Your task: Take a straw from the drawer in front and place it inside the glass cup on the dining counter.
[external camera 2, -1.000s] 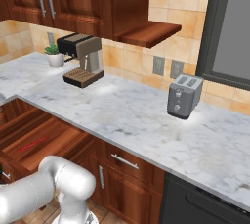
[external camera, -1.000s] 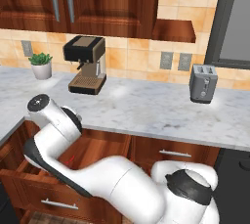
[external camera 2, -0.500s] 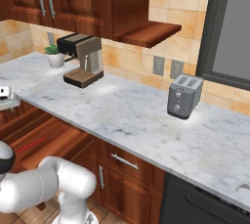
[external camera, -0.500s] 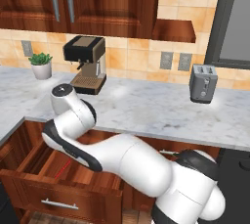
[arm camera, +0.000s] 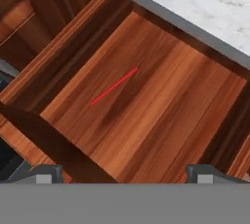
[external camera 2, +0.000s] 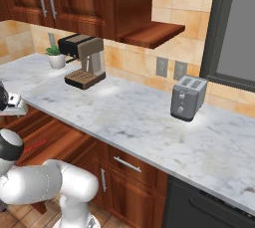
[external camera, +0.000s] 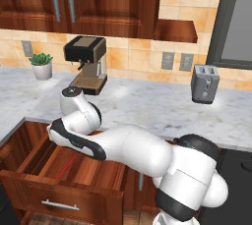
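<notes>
The drawer (external camera: 74, 192) stands pulled out under the marble worktop, its silver bar handle (external camera: 60, 204) facing front. On its wood floor (arm camera: 161, 120) lies the thin red straw (arm camera: 113, 86), flat and at a slant, also seen as the straw (external camera: 65, 166) and the straw (external camera 2: 35, 146). My gripper (arm camera: 124, 175) hangs above the drawer and looks down into it, open wide, with nothing between its fingertips (arm camera: 46, 174). The straw lies well clear of them. The glass cup and the dining counter are out of view.
A coffee machine (external camera: 86, 64), a potted plant (external camera: 42, 66) and a toaster (external camera: 205, 83) stand on the marble worktop (external camera: 147, 106). The worktop's edge overhangs the back of the drawer. Wall cabinets hang above. My arm's elbow (external camera: 81, 113) arches over the drawer.
My arm has swung up and to the right over the open drawer. The straw has not moved and the gripper has stayed open.
</notes>
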Motion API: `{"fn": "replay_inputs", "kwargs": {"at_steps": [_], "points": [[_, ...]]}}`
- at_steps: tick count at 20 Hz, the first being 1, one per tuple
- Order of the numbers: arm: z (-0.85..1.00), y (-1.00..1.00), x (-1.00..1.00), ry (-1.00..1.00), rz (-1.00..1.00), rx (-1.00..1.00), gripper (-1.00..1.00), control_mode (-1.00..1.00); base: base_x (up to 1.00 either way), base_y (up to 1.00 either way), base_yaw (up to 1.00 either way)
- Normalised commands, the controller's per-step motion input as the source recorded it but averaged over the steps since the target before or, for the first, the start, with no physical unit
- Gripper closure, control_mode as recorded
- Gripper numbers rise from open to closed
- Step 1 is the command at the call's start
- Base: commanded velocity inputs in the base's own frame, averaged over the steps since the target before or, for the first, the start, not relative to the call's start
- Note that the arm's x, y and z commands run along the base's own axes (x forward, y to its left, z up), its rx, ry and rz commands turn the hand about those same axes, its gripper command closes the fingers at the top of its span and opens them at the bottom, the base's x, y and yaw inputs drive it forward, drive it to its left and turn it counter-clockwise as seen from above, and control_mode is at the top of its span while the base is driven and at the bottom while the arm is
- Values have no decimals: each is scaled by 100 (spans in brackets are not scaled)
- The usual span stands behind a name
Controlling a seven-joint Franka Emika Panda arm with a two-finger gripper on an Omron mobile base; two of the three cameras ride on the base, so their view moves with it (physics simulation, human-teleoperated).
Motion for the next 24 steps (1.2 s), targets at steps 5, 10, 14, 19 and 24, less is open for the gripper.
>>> {"fn": "replay_inputs", "kwargs": {"at_steps": [5, 10, 14, 19, 24], "points": [[-29, -3, 10, 14, -39, 4, -100, -100, 0, 0, 0], [-33, 0, 28, 19, -40, 5, -100, -100, 0, 0, 0], [-49, 0, 40, 22, -33, 2, -100, -100, 0, 0, 0], [-47, 0, 23, 6, -22, 0, -100, -100, 0, 0, 0], [-38, 0, 20, 0, -17, 0, -100, -100, 0, 0, 0]]}}
